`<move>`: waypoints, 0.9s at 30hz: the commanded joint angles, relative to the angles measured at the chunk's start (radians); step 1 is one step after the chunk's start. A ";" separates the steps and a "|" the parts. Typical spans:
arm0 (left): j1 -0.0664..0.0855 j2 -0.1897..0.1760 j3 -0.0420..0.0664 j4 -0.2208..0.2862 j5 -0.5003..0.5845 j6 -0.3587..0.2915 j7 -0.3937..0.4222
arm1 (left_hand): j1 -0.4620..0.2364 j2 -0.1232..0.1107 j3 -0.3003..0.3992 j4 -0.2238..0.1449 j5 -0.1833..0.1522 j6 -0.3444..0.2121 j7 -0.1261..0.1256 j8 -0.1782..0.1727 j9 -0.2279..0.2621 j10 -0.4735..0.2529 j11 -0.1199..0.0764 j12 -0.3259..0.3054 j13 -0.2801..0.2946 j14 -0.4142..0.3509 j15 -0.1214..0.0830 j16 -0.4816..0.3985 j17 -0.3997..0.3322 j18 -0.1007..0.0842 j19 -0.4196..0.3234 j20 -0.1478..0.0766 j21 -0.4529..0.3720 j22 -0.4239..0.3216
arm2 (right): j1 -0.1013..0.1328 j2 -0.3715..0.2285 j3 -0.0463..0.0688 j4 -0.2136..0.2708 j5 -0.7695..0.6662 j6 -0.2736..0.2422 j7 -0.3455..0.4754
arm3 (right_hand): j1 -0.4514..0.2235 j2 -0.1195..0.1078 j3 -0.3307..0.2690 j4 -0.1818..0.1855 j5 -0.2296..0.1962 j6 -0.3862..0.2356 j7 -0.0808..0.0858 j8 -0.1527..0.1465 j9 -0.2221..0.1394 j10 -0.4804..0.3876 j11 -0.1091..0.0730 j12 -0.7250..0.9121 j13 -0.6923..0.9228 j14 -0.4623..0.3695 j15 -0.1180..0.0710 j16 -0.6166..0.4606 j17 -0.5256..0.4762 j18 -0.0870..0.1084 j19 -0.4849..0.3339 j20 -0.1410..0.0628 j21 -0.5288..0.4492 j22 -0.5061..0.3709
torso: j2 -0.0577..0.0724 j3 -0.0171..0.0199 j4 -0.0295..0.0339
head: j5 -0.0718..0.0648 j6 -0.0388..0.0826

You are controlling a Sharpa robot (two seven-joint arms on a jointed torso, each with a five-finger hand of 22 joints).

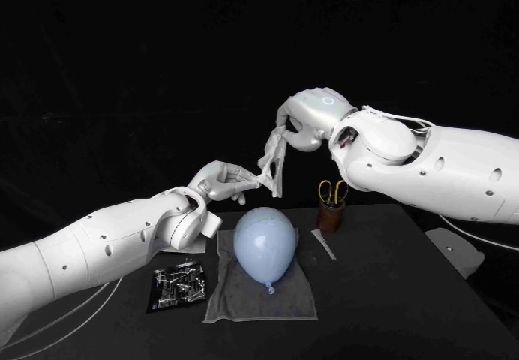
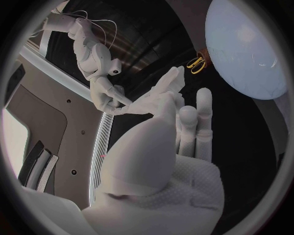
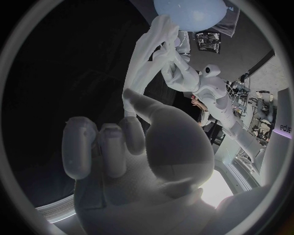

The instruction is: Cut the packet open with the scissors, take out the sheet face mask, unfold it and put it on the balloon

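Observation:
The white sheet face mask (image 1: 271, 161) hangs in the air, stretched between my two hands above the table. My left hand (image 1: 227, 182) pinches its lower end and my right hand (image 1: 303, 126) holds its upper end. The pale blue balloon (image 1: 265, 244) lies on a grey cloth (image 1: 232, 300) below them. The yellow-handled scissors (image 1: 332, 190) stand in a brown cup (image 1: 330, 216). The opened packet (image 1: 178, 283) lies flat by my left arm. In the right wrist view the mask (image 3: 144, 63) runs from my right hand (image 3: 134, 147) toward the balloon (image 3: 190, 12).
A thin cut-off strip (image 1: 323, 244) lies on the black table (image 1: 400, 300) between the balloon and the cup. In the left wrist view the balloon (image 2: 245, 49) and the scissors (image 2: 196, 63) lie beyond my left hand (image 2: 178, 122).

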 commanded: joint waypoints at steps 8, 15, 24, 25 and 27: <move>-0.001 -0.007 0.001 0.008 0.060 -0.112 0.176 | -0.012 -0.045 0.055 0.006 0.003 0.016 0.000 -0.001 0.024 0.014 -0.005 -0.010 -0.004 0.022 -0.003 0.015 0.013 0.010 -0.011 -0.007 0.027 0.019 | 0.000 -0.001 0.001 -0.019 -0.013 0.023 -0.020 | 0.003 -0.009 0.006 0.002 0.005 0.006 0.000 0.003 0.001 0.043 -0.014 0.002 0.081 0.104 -0.010 0.004 0.263 -0.016 0.059 -0.003 0.006 0.215 | 0.000 -0.0007 -0.0005 | -0.001 0.001; -0.001 -0.011 0.001 0.006 0.094 -0.149 0.209 | -0.031 -0.085 0.131 0.013 0.003 0.026 0.001 -0.011 0.016 0.021 -0.005 -0.016 -0.008 0.026 -0.002 0.016 0.015 0.011 -0.025 -0.006 0.049 0.035 | 0.000 0.000 0.001 -0.030 -0.014 0.023 -0.024 | 0.003 -0.009 0.006 0.002 0.005 0.006 0.000 0.003 0.001 0.043 -0.014 0.002 0.081 0.104 -0.010 0.004 0.263 -0.016 0.059 -0.003 0.006 0.215 | 0.000 -0.0001 0.0001 | -0.003 0.000; -0.001 -0.015 0.001 0.002 0.100 -0.151 0.219 | -0.049 -0.137 0.222 -0.001 0.003 0.037 0.002 -0.021 0.009 0.028 -0.005 -0.015 -0.009 0.024 -0.004 0.014 0.012 0.011 -0.036 -0.008 0.069 0.050 | 0.000 -0.001 0.001 -0.044 -0.018 0.002 -0.037 | 0.003 -0.009 0.007 0.002 0.005 0.007 0.000 0.003 0.001 0.043 -0.014 0.002 0.081 0.104 -0.010 0.004 0.263 -0.016 0.059 -0.004 0.006 0.215 | -0.001 -0.0002 -0.0007 | -0.004 0.002; -0.001 -0.016 0.001 0.001 0.101 -0.149 0.220 | -0.070 -0.157 0.272 -0.007 0.001 0.044 0.002 -0.026 0.004 0.029 -0.004 -0.014 -0.008 0.023 -0.004 0.013 0.010 0.010 -0.043 -0.007 0.079 0.058 | 0.000 -0.001 0.001 -0.047 -0.018 -0.001 -0.038 | 0.003 -0.009 0.007 0.002 0.005 0.007 0.000 0.003 0.001 0.043 -0.014 0.002 0.081 0.104 -0.010 0.004 0.263 -0.016 0.059 -0.004 0.006 0.215 | -0.001 -0.0001 -0.0007 | -0.004 0.003; -0.001 -0.017 0.001 0.000 0.109 -0.148 0.224 | -0.083 -0.168 0.297 -0.012 0.004 0.045 0.002 -0.029 0.002 0.029 -0.004 -0.013 -0.008 0.022 -0.003 0.013 0.010 0.011 -0.047 -0.007 0.083 0.061 | 0.000 -0.001 0.001 -0.052 -0.018 -0.004 -0.040 | 0.002 -0.010 0.007 0.002 0.005 0.007 0.000 0.003 0.001 0.044 -0.014 0.003 0.082 0.104 -0.010 0.004 0.263 -0.017 0.060 -0.004 0.009 0.216 | -0.001 0.0002 -0.0011 | -0.004 0.003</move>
